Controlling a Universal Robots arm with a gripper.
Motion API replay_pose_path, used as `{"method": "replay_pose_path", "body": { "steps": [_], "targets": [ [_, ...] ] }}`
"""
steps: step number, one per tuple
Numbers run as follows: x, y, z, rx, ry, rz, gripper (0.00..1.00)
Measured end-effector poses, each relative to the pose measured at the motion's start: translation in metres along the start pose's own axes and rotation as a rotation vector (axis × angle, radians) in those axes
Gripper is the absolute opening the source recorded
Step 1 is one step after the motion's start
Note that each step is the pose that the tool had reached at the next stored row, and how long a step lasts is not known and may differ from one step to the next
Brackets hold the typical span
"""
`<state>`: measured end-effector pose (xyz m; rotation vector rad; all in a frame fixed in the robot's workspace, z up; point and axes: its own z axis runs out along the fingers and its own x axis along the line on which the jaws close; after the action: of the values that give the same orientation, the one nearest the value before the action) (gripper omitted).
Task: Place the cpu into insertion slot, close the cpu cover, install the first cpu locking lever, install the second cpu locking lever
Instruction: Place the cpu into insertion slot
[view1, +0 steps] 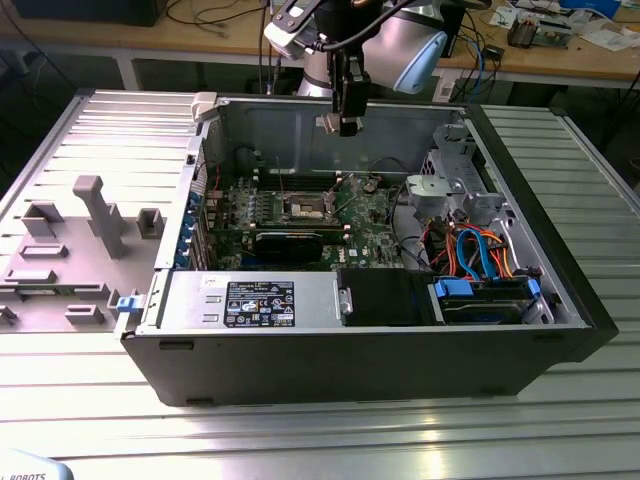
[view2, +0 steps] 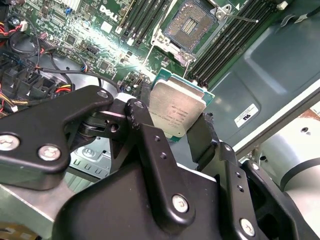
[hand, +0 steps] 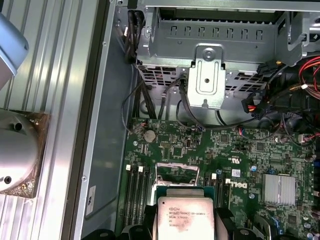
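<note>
In the second wrist view one cpu (view2: 176, 112) is clamped between the two black fingers (view2: 145, 130) of the gripper (view2: 175, 117). It is a small flat square with a silver-grey metal top, some dark print on it, and a thin green edge around it. It hangs free above the green motherboard (view2: 102, 47), apart from the one open socket (view2: 192, 22), whose contacts lie bare.

In the first wrist view the cpu (hand: 185, 217) sits in the gripper's hold with its metal top toward the camera. Just beyond it the one cpu cover (hand: 178, 166), a thin silver frame, stands raised at the socket.

In the exterior view the single gripper (view1: 347, 125) hangs over the open computer case (view1: 330, 340), at about one o'clock from the socket (view1: 308, 208). The case rests on the ribbed tabletop (view1: 300, 440).
</note>
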<state>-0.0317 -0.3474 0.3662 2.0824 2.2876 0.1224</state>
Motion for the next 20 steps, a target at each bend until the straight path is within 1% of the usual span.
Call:
{"method": "replay_pose_path", "body": {
  "steps": [20],
  "targets": [
    [0.0, 0.0, 0.0, -0.0002, -0.001, 0.011, 0.54]
  ]
}}
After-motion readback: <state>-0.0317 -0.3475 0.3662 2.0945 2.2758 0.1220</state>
